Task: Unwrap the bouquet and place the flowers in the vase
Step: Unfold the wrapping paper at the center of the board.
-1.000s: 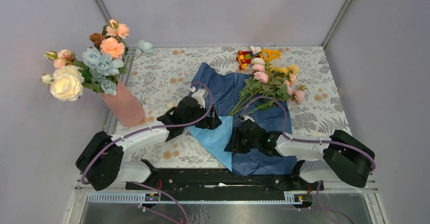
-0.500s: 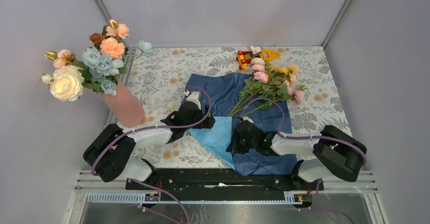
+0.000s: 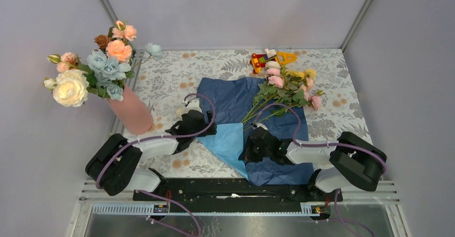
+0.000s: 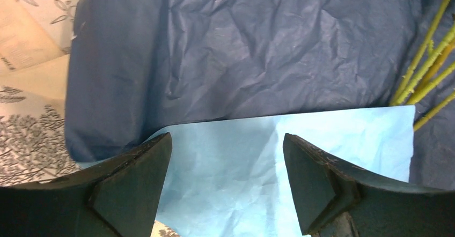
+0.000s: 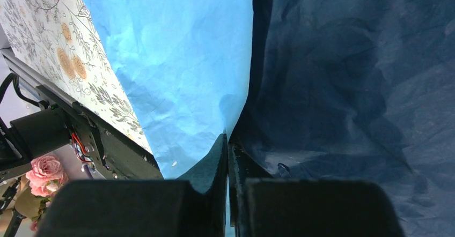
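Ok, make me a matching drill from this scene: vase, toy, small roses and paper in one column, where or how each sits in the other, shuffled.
1 vase
2 toy
3 small roses
4 paper

A spread open in the middle, light blue corner folded over
B at the far edge of the table
C upright at the left edge, big blooms in it
D lying down, stems on the paper

Pairs: 1-C, 2-B, 3-D, 4-A

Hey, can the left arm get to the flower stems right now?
Probably yes. The left gripper is open and empty over the paper, and the stems lie bare to its right with only the right arm's cable arching over them. The right gripper, shut on the paper near the stem ends, might crowd it.
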